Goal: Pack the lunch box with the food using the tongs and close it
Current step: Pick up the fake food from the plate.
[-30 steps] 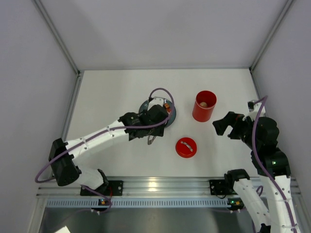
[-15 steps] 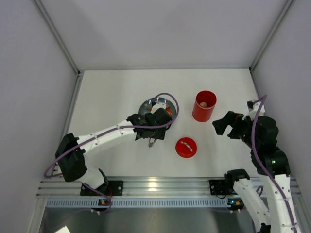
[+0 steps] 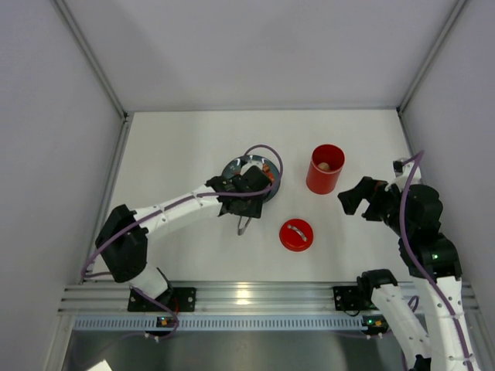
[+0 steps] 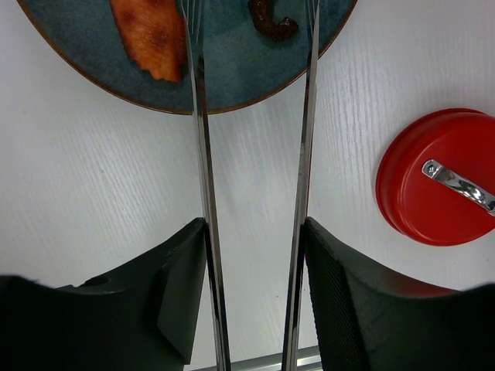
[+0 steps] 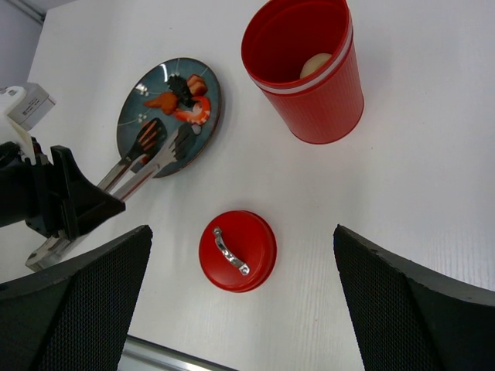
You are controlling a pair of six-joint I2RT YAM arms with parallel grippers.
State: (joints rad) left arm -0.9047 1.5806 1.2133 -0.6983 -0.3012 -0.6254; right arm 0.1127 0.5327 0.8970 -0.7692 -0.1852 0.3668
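The tongs are sitting clamped between the fingers of the left gripper. Their two arms are standing apart, and their tips are reaching onto the near part of the plate with nothing pinched between them. Over the last second the wrist has been lowering toward the plate, and the squeeze is tightening slightly. It is probably lining up on the next morsel, the orange piece or the dark piece. The lunch box is standing open well to the right, already holding a beige disc. Its lid is lying apart. The right gripper is waiting beside it, spread wide and empty.
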